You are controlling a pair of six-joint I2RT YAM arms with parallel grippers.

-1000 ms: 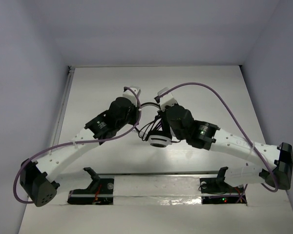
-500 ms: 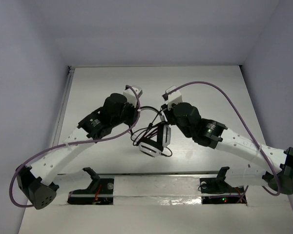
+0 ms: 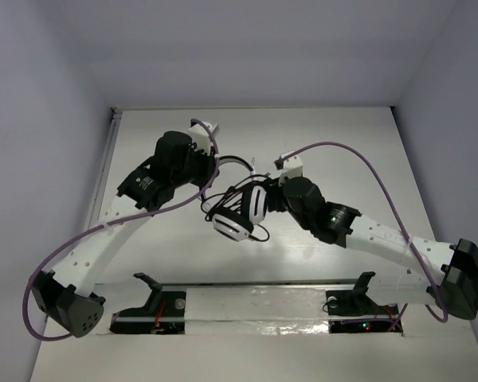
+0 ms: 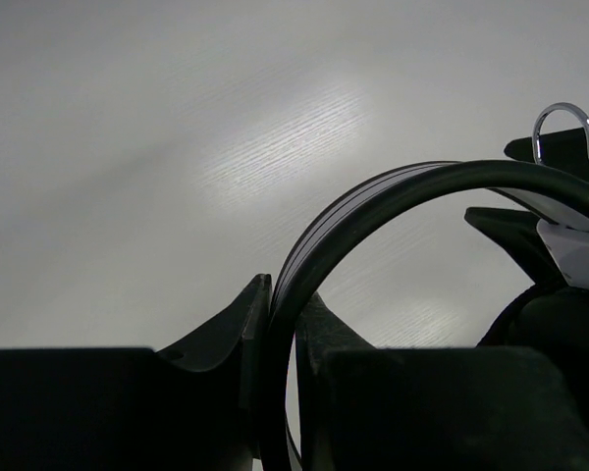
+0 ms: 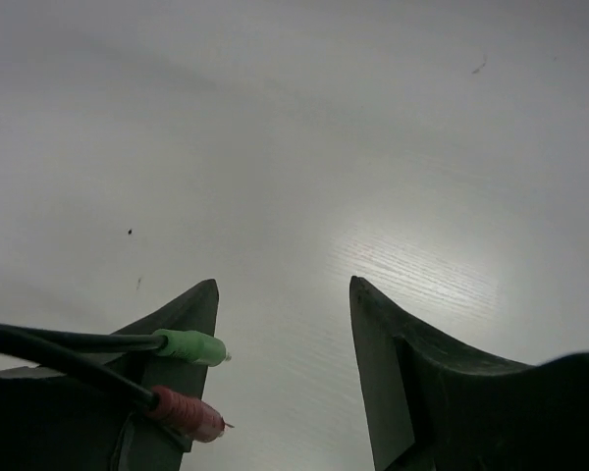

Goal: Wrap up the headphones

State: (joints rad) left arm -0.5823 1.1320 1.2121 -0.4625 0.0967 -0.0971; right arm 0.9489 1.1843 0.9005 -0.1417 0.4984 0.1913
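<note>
The headphones (image 3: pixel 237 216) hang tilted above the table between the two arms, white earcups with black rings low and the dark headband (image 4: pixel 373 196) arching up. My left gripper (image 4: pixel 283 289) is shut on that headband, which runs up between its fingers; in the top view the left gripper (image 3: pixel 212 172) sits at the band's left end. The thin black cable (image 3: pixel 223 208) loops around the earcups. My right gripper (image 5: pixel 285 285) stands open just right of the earcups with nothing between its fingers. A green plug (image 5: pixel 191 346) and a red plug (image 5: pixel 185 414) lie against its left finger.
A metal clip (image 4: pixel 567 123) shows at the right of the left wrist view. Purple robot cables (image 3: pixel 358 163) arc over both arms. The white table (image 3: pixel 342 135) is walled on three sides. Two black stands (image 3: pixel 151 286) sit at the near edge.
My right gripper has opened and drawn back a little. The left arm has swung left and farther away, carrying the headphones with it, and the earcups now tilt.
</note>
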